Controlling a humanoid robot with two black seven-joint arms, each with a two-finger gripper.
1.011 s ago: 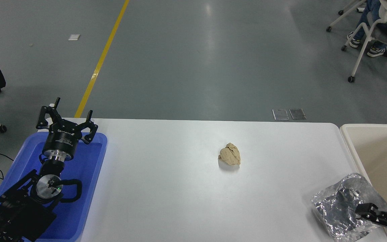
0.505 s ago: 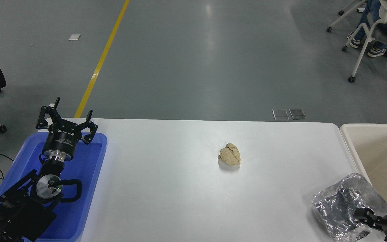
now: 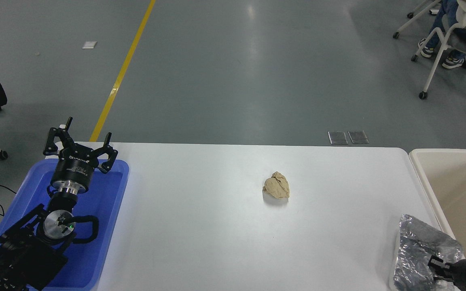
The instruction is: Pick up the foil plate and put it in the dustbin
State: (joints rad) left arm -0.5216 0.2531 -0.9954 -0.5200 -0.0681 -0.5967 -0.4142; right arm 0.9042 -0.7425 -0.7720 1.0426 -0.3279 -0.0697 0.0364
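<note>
The foil plate [image 3: 417,247] is at the table's front right corner, tipped up on edge with its wrinkled silver underside facing me. My right gripper [image 3: 436,266] comes in from the bottom right corner and is shut on the plate's lower right edge; most of that arm is out of frame. The cream dustbin [image 3: 459,190] stands just right of the table, its near rim beside the plate. Parked at the lower left, my left gripper [image 3: 80,141] is open above the blue tray.
A tan paper wad [image 3: 276,186] lies near the middle of the white table [image 3: 217,226]. A blue plastic tray [image 3: 99,226] sits at the left end under my left arm. Beyond the table is grey floor, with a seated person on a wheeled chair [image 3: 451,40] at the top right.
The right gripper came down and closed on the foil plate. The foil plate shifted right and tipped from lying open-side-up to standing on edge.
</note>
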